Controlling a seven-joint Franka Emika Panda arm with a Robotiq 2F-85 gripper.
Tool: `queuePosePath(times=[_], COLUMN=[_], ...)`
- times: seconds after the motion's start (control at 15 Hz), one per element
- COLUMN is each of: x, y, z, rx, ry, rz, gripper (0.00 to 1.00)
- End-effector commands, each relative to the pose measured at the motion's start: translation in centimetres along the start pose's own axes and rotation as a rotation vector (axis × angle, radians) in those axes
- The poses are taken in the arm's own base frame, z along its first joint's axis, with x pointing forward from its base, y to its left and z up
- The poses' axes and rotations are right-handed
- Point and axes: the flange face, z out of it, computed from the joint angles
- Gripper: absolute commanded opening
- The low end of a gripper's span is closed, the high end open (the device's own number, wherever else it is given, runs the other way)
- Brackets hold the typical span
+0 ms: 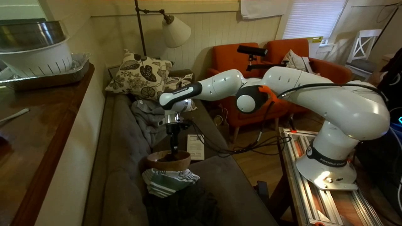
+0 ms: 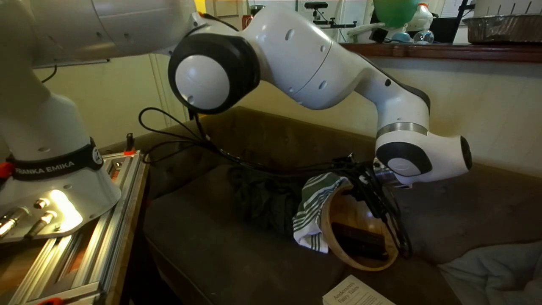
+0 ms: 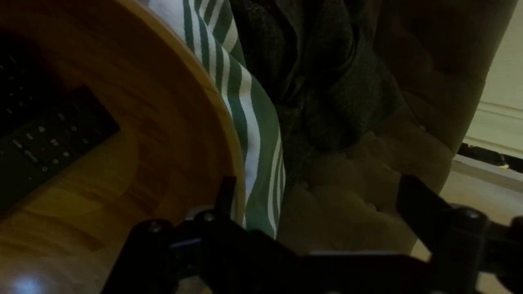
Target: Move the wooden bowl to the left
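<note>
two fingers (image 3: 421,206) on your gripper (image 3: 318,181) stand spread well apart, one by the rim of the wooden bowl (image 1: 171,164), which you see on the couch (image 1: 227,179), touching the striped towel (image 1: 168,182), with dark remotes (image 3: 51,139) lying inside it.

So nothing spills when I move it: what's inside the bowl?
The bowl holds a dark remote and, beside it, what looks like a second remote. Anything beneath them is covered and can't be seen.
</note>
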Motion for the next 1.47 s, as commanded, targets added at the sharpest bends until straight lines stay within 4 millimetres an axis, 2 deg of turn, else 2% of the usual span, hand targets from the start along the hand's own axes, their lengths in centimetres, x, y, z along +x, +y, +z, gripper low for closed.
queuePosePath(times=[0.0,0.2,0.27,0.33,0.4,0.53,0.73,1.07,1.4], x=[0.6,0.6,0.5,0.8,0.7,1.0,2.4,3.0,2.5], y=[-0.4,-0.3,-1.0,-2.3,-0.9,-2.0,-0.4,1.1,1.0], z=[0.3,0.3,0.3,-0.2,0.7,0.3,-0.5,0.9,3.7], rx=[-0.003,-0.001,0.054,0.113,0.055,0.098,-0.038,-0.149,-0.144], ry=[-0.020,-0.015,-0.024,-0.031,-0.016,-0.020,0.093,0.144,0.045], rz=[0.082,0.137,0.121,0.024,0.081,0.049,0.128,0.268,0.362], gripper=[1.00,1.00,1.00,1.00,1.00,1.00,1.00,1.00,1.00])
